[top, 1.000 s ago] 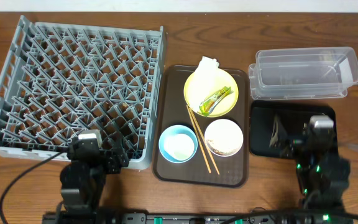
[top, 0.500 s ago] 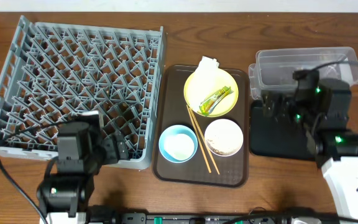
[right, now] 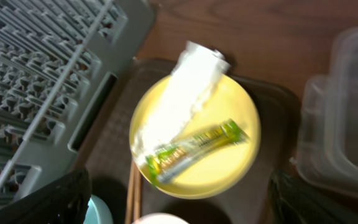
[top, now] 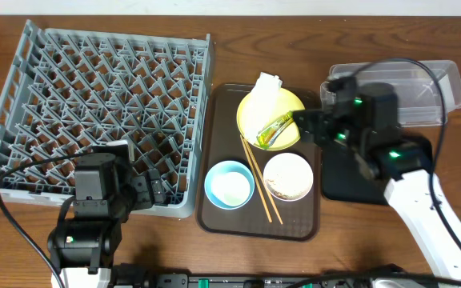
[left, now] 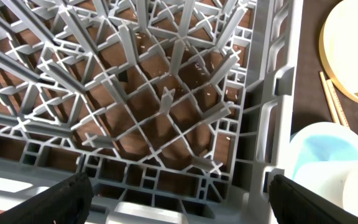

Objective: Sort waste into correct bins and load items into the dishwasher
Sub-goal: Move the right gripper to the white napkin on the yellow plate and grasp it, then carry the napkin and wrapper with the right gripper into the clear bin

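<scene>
Sitting unloaded, the large square grey plastic dish rack point(top: 94, 104) has the left gripper point(left: 179, 199) open over its near corner, waiting. On the brown serving tray point(top: 238, 226), the round yellow plate point(top: 250, 117) carries the crumpled white paper napkin point(right: 182, 102) and small green-yellow snack wrapper point(right: 194, 149); the right gripper point(top: 304, 128) hovers at its edge, jaws apart, likely to clear waste first

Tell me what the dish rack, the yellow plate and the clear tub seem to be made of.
Dish rack: likely moulded plastic, matte grey, with thin uniform ribs and pegs.
Yellow plate: perhaps plastic or melamine, smooth with a soft sheen; not certain.
Clear tub: transparent plastic, glossy, with see-through walls.
</scene>
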### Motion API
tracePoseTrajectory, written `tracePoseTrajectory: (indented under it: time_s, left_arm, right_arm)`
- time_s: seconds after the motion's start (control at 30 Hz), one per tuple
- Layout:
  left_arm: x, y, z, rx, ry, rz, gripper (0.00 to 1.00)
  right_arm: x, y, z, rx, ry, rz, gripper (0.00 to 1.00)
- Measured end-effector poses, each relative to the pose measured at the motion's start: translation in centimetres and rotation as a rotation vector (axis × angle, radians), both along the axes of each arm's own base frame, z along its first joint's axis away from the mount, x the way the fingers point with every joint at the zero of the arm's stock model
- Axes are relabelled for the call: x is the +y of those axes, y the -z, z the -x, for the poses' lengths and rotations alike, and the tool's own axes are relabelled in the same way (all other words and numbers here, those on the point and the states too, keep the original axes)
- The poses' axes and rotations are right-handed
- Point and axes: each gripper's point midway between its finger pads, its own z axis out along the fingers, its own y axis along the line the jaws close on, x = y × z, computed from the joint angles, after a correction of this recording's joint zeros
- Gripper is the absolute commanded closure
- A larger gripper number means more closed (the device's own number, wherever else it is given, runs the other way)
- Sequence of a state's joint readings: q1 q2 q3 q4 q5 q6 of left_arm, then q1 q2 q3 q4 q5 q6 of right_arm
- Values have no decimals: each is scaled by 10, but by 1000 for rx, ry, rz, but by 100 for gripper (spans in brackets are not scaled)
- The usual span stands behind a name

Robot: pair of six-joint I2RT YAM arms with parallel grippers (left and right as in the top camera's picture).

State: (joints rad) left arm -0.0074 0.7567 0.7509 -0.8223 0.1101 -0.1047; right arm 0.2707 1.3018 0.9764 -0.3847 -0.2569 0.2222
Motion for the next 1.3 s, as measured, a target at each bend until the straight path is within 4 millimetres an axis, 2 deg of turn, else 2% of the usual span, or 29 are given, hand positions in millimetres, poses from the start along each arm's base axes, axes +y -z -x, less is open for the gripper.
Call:
tracePoseTrajectory:
  time_s: [0.13,0.2,0.3,0.4,0.5,0.6,0.73,0.8,0.9,1.03,1.2,1.27,1.3]
  left_arm:
    - [0,0,0,2,0,0,7]
    - [0,0,0,1,0,0,7]
    - [0,0,0,1,1,0,7]
    - [0,0,0,1,0,0,7]
    - [0,0,0,1,0,0,7]
    - [0,0,0,1,0,0,6]
    - [0,0,0,1,0,1,7]
    - [0,0,0,1,0,1,7]
    - [0,0,0,1,0,1,7]
    - [0,0,0,1,1,2,7]
    - [-1,0,0,1,3,4,7]
    - [-1,0,0,1,4,6,7]
    - [-1,0,0,1,5,6,7]
  right_arm:
    - [23,0,-11,20,16,49,13]
    - [32,11,-18,49,35,67,17]
    - [37,42,-24,129,83,90,23]
    - [37,80,-26,224,136,113,24]
    - [39,110,-29,287,173,123,26]
    - [40,132,-31,331,205,124,28]
    - [40,156,-33,377,245,121,43]
    - [39,167,-32,399,256,127,55]
    - [38,178,-30,428,282,124,74]
    - [37,180,-30,436,296,120,98]
    - [36,177,-31,433,310,112,99]
    - [33,165,-35,402,323,107,99]
    - [29,152,-40,371,337,96,99]
